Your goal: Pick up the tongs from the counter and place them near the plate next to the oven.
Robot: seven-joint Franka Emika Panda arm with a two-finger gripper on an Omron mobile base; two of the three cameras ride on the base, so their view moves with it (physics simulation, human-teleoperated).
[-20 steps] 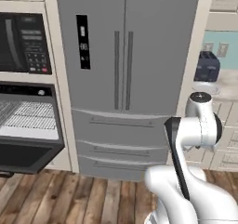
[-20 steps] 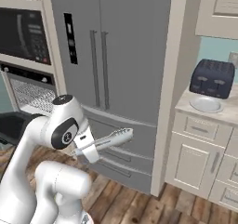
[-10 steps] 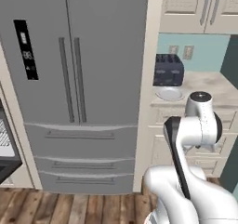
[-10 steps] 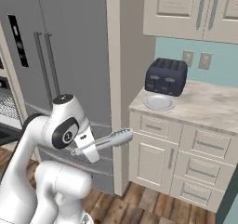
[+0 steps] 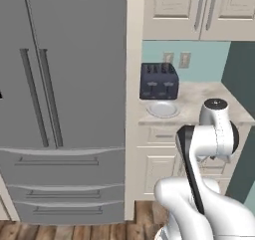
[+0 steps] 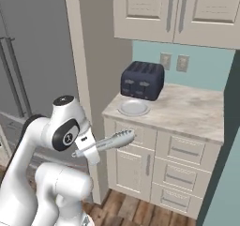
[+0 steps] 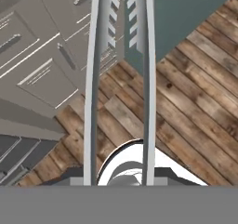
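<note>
In the tool (image 6: 89, 150), clenched tongs (image 6: 115, 140), fingertips hidden behind the metal arms.

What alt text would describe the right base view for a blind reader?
A white robot arm carries silver tongs in its pincer, pointing toward a small marble-look counter where a white plate lies before a dark toaster-like oven.

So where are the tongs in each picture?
Left base view: I can't find them.
Right base view: tongs at lower middle, sticking out from the arm toward the cabinet drawers.
Hand view: tongs run up the middle, over the wooden floor.
Shared landmark: the drawers under the counter.
</note>
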